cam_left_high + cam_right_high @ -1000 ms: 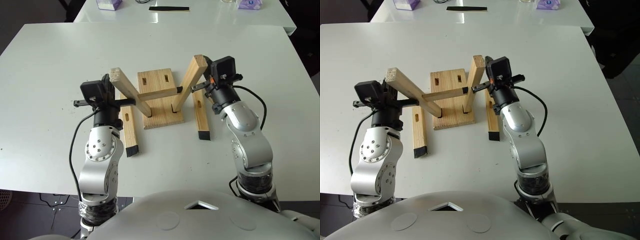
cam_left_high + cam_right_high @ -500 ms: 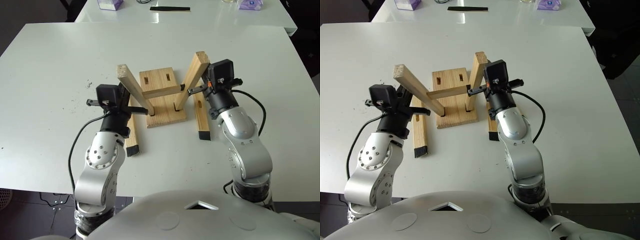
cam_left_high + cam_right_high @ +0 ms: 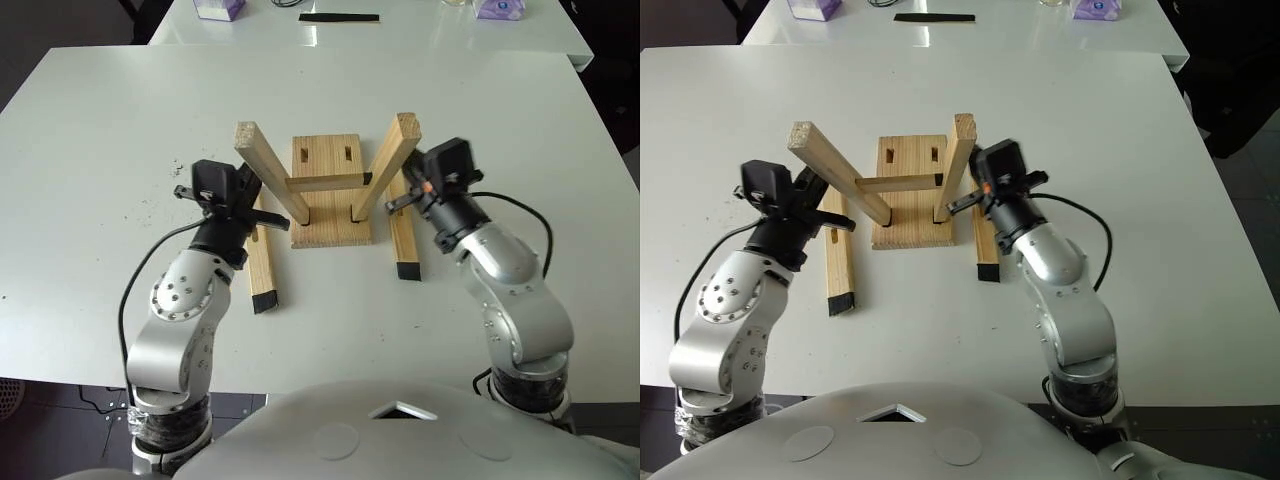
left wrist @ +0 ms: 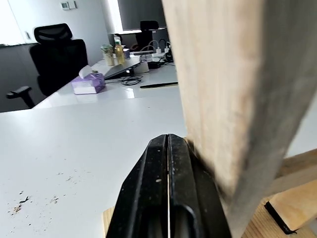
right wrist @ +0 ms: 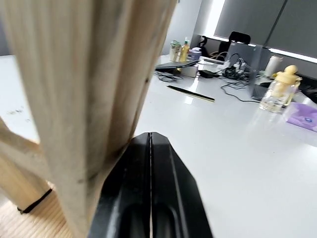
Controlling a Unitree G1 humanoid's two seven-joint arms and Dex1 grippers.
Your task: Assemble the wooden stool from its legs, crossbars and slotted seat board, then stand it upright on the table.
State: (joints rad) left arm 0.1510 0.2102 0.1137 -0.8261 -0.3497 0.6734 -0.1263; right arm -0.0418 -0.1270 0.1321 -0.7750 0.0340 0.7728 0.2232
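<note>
The slotted seat board (image 3: 328, 160) lies flat mid-table. Two wooden legs stand in it, splayed outward: the left leg (image 3: 265, 170) and the right leg (image 3: 390, 160), joined by a crossbar (image 3: 328, 183). Two more legs with black tips lie flat on the table, one (image 3: 262, 268) left of the board and one (image 3: 403, 240) right of it. My left gripper (image 3: 272, 222) is shut, fingers (image 4: 158, 183) pressed against the outer side of the left leg (image 4: 233, 99). My right gripper (image 3: 394, 204) is shut too, fingers (image 5: 133, 198) against the outer side of the right leg (image 5: 84, 84).
The white table (image 3: 120, 120) has open room on all sides of the stool parts. Small dark crumbs (image 3: 150, 205) lie to the left. A second table behind carries a black strip (image 3: 338, 17) and purple tissue boxes (image 3: 218, 8).
The seat board with its two legs has turned square and slid a little away from me. My left gripper moved right, up to the left leg; the right arm swung slightly outward.
</note>
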